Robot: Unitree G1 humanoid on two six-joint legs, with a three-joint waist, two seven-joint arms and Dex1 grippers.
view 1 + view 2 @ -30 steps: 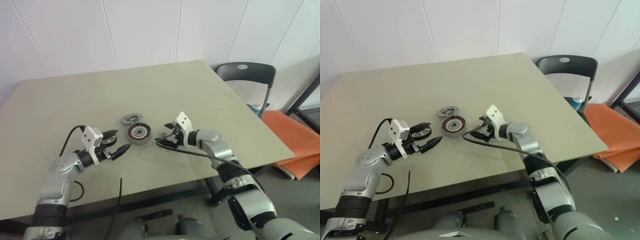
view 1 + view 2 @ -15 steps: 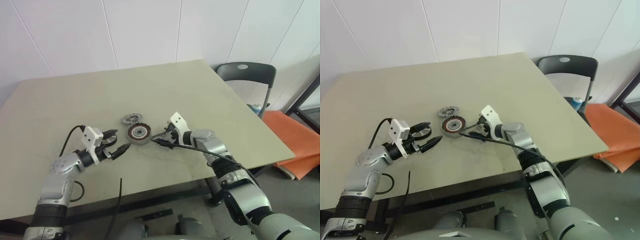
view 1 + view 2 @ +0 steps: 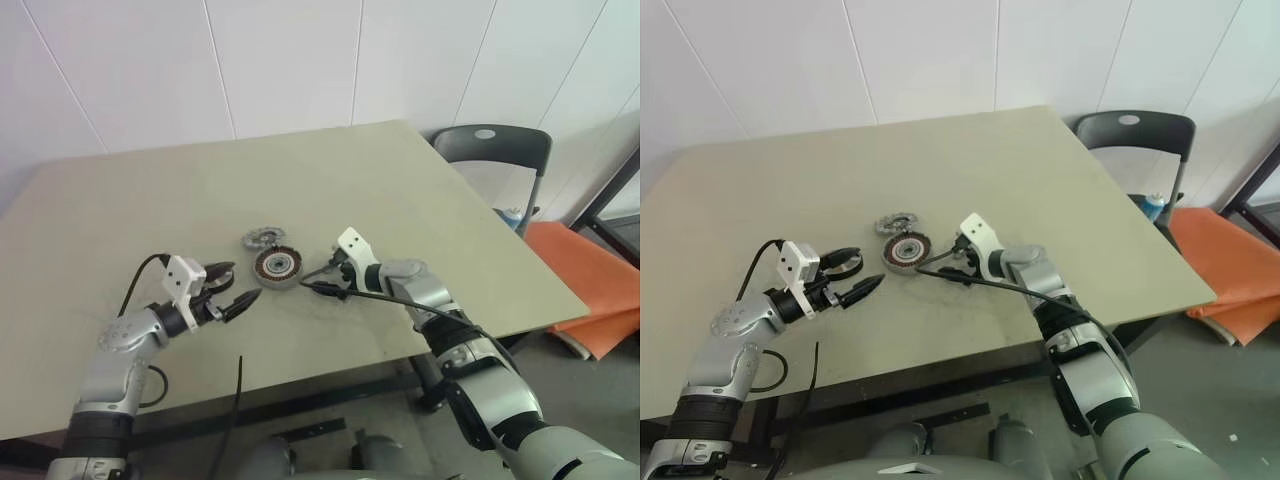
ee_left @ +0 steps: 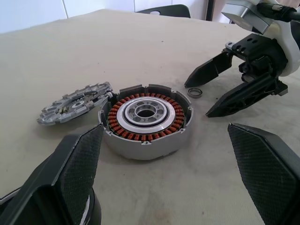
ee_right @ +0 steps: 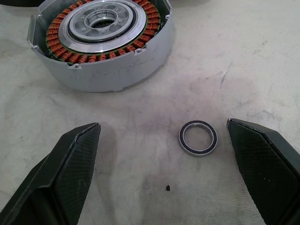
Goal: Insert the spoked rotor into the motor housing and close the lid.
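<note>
The left gripper (image 3: 236, 290) hovers over the near part of the table (image 3: 120, 210), its 2 fingers spread wide and holding nothing. It points toward the housing (image 3: 277, 266), which lies a short way beyond its tips.

The right gripper (image 3: 319, 279) is on the other side of the housing, tilted down toward the table, its 2 fingers also spread wide and empty. In the right wrist view a small metal ring (image 5: 198, 138) lies flat on the table between the 2 fingers (image 5: 75, 159), touching neither. The ring sits near the housing but apart from it.

The housing stands upright on the table with its top uncovered: copper-red windings circle a silver centre inside a grey wall.

The lid (image 4: 75, 102) lies just behind the housing, with its near edge against the housing wall or very close to it; contact cannot be confirmed.

Beyond the table's far right corner stands a dark chair (image 3: 492, 150). An orange object (image 3: 590, 270) is on the floor beside it.

No writing, brand or label can be read.
</note>
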